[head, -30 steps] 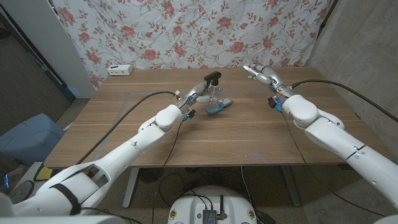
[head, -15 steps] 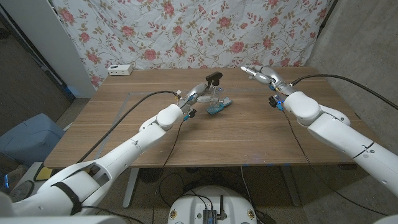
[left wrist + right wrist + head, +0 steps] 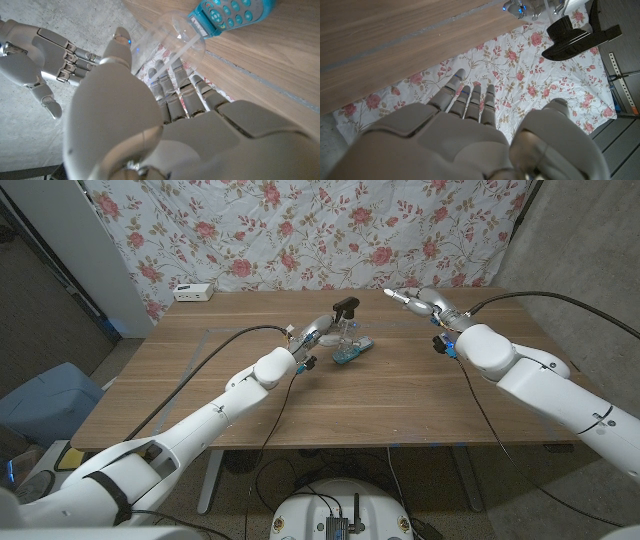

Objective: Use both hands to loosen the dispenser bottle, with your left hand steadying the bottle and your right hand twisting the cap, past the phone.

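The wooden table [image 3: 380, 395] spreads below a flowered cloth [image 3: 300, 230] hung at twelve o'clock. Near the table's middle stands the clear dispenser bottle [image 3: 346, 330] with its black cap [image 3: 344, 305], and the left hand [image 3: 318, 332] wraps the bottle from its nine o'clock side. A teal phone [image 3: 353, 351] lies just at the bottle's five o'clock. The right hand [image 3: 418, 302] hovers at the bottle's two o'clock, apart from the cap, fingers straight and spread, holding nothing. A white power strip [image 3: 193, 292] sits near the table's far edge at ten o'clock. The left wrist view adds the fingers [image 3: 172, 95] curled round the bottle's clear wall, and the phone's keypad beyond. The right wrist view shows the cap against the cloth. Since a second ago the right hand has edged toward the bottle; the bottle, phone and left hand have stayed put.
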Motion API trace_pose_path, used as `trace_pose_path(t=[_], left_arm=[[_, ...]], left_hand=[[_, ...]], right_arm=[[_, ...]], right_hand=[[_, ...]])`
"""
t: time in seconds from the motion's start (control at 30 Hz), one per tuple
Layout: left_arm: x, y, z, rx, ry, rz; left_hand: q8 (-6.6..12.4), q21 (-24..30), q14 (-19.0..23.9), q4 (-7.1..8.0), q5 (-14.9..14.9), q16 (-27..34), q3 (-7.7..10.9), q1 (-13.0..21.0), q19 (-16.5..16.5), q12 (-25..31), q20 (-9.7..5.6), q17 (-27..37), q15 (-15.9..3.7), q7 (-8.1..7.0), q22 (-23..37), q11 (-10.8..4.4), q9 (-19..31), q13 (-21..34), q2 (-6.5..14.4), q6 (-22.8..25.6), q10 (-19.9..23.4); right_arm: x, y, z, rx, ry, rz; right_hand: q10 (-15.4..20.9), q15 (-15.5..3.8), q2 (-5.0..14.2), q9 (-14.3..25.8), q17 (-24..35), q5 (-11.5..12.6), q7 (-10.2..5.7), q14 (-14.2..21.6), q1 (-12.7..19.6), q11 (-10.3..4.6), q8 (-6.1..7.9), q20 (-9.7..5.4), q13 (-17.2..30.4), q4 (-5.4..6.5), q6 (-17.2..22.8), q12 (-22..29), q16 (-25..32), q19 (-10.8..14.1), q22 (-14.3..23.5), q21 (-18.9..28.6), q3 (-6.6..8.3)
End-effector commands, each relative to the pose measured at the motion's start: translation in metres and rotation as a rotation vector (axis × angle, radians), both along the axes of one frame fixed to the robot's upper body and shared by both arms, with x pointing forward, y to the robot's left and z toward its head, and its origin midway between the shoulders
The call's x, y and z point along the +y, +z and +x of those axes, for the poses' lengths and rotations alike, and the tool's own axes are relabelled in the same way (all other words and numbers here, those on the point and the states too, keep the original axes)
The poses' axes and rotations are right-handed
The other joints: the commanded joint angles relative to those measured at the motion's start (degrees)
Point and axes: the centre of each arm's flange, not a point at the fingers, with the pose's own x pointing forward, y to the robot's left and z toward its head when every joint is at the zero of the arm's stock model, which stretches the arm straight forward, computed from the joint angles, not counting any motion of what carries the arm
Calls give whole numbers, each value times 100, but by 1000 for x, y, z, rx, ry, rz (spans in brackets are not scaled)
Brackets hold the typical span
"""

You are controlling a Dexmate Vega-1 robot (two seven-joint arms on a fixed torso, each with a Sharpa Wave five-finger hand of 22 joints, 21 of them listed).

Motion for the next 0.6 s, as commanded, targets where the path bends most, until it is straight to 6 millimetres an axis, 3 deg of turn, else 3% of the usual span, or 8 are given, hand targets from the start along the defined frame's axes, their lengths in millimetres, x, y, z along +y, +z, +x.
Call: trace_pose_path(t=[0.03,0.3,0.6], left_arm=[[-4,1,2,-16,15,12],[-6,1,3,-24,22,12],[-9,0,6,-23,21,10]], left_hand=[[49,-8,136,166,35,-29,235,252,24,38,-343,20,-543,-99,9,-52,11,39,573,191,103],[70,-10,143,156,39,-59,260,262,20,37,-343,16,-564,-97,8,-46,-3,53,577,190,94],[90,-12,148,156,41,-90,286,259,12,38,-342,19,-557,-95,8,-44,-19,69,591,174,91]], right_arm=[[13,3,-15,59,-90,-74],[23,6,-23,61,-112,-108],[32,7,-27,61,-106,-151]], right_hand=[[-13,51,-81,30,13,-2,50,7,-47,73,37,-122,9,14,103,-14,12,-34,10,-3,-88],[-24,80,-180,49,5,21,108,18,-143,150,108,-94,7,40,329,-9,18,-17,11,10,-179],[-26,123,-49,62,-8,18,176,25,-34,258,133,-36,3,1,435,-2,18,-3,11,17,-94]])
